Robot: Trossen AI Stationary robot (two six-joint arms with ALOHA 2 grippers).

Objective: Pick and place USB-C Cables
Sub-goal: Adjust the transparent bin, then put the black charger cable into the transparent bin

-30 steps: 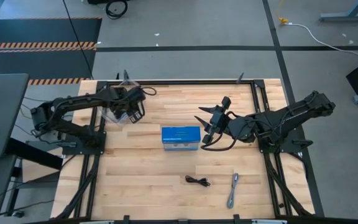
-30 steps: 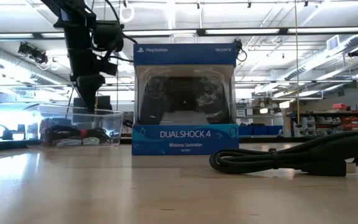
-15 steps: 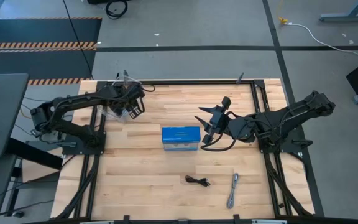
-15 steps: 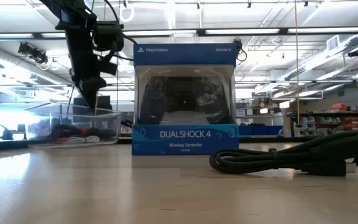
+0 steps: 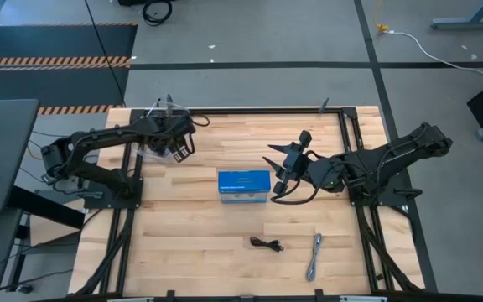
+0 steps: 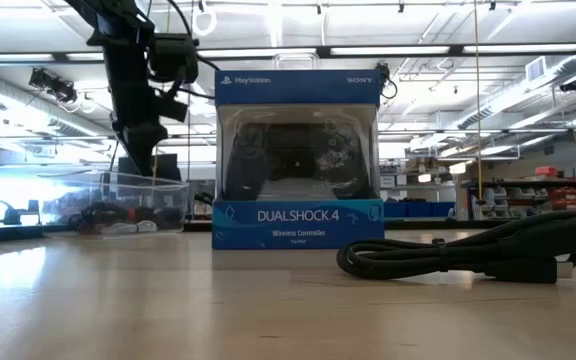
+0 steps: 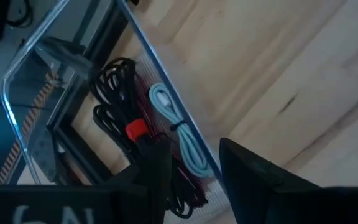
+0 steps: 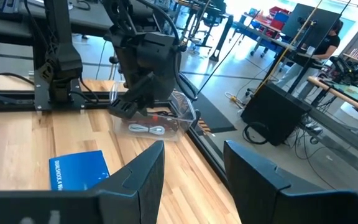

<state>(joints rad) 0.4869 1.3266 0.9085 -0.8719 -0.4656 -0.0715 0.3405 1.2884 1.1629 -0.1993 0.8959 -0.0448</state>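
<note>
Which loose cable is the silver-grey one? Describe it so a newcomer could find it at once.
Start at the blue box in the middle of the table. Two loose cables lie on the near side of it. The silver-grey cable is the right one: pale and stretched out, unlike the small black cable beside it.

The box (image 5: 244, 185) is blue, with white lettering (image 6: 298, 216) on its front and a clear window showing a dark controller (image 6: 295, 152). The table (image 5: 216, 268) is pale striped wood with a black frame. Both arms are black. In the clear tub (image 7: 73, 59) lie black cables (image 7: 114, 102), one with a red band, a maroon one and a pale silver-grey one (image 7: 182, 134). On the table lie a black cable (image 5: 267, 244) and a grey one (image 5: 314, 256)
</note>
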